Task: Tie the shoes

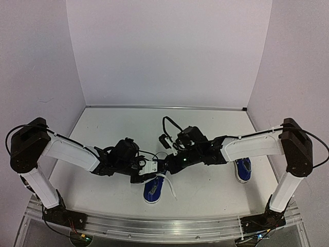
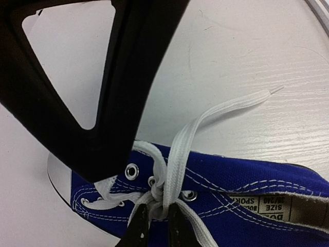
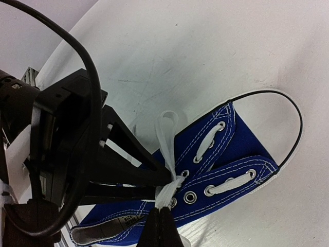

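Note:
One blue sneaker (image 1: 152, 191) with a white sole lies at the front centre, and both grippers meet over it. The other shoe (image 1: 242, 169) lies under the right arm. In the left wrist view the shoe (image 2: 247, 180) fills the bottom. My left gripper (image 2: 157, 218) is shut on the white lace at the crossing by the upper eyelets. A free lace end (image 2: 231, 105) trails away over the table. My right gripper (image 3: 160, 212) is shut on a lace strand of the shoe (image 3: 231, 154). A lace loop (image 3: 167, 123) stands beyond it.
The right gripper's black body (image 2: 103, 77) looms over the shoe's toe in the left wrist view. The left gripper's black body (image 3: 77, 154) sits close beside the shoe in the right wrist view. A thin black cable (image 3: 288, 113) arcs over the toe. White walls enclose the table (image 1: 123, 123).

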Controlling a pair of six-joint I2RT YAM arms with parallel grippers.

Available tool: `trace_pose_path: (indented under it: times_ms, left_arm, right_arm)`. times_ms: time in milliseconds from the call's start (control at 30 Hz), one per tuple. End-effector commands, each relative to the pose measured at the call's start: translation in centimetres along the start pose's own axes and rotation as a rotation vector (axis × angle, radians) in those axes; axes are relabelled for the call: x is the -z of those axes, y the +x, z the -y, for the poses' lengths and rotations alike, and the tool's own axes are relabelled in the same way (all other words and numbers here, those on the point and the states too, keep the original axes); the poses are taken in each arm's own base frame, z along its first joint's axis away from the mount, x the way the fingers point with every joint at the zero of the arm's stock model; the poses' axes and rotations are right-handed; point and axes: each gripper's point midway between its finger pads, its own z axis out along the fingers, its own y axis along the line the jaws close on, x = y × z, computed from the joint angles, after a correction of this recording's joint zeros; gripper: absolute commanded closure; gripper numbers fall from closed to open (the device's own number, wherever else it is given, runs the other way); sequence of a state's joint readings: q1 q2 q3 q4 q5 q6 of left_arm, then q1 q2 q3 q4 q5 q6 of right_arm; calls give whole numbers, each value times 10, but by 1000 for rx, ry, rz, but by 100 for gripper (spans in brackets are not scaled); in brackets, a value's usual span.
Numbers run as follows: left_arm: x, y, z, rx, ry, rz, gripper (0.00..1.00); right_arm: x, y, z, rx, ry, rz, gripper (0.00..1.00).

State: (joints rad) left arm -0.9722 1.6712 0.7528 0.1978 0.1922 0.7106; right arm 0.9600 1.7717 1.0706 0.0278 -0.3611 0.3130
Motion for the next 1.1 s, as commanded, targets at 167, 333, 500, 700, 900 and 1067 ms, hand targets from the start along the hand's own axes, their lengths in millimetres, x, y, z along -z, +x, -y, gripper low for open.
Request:
trace_pose_path:
  times_ms: [167,333,500,700,900,1067]
  left_arm:
    - [6,-20,-10,-1,-12,63,100]
    - [10,-31,-17,20,-41,103,100]
    - [16,-40,-25,36,-74,140,100]
    - [19,-46,-29,52,-95,165,100]
    - [20,-45,-29,65,-104,173,100]
    - [9,-34,-27,84,-111,147,100]
  right_arm:
    - [-3,-10,-3,-1,-21,23,100]
    - [-2,-11,-5,-1,-24,27,100]
    - [-1,-11,-4,0,-22,28,100]
    - [-2,-11,-4,-2,-20,27,100]
    - [-1,-11,-4,-2,-20,29,100]
    - [1,-14,-5,-4,-20,39,100]
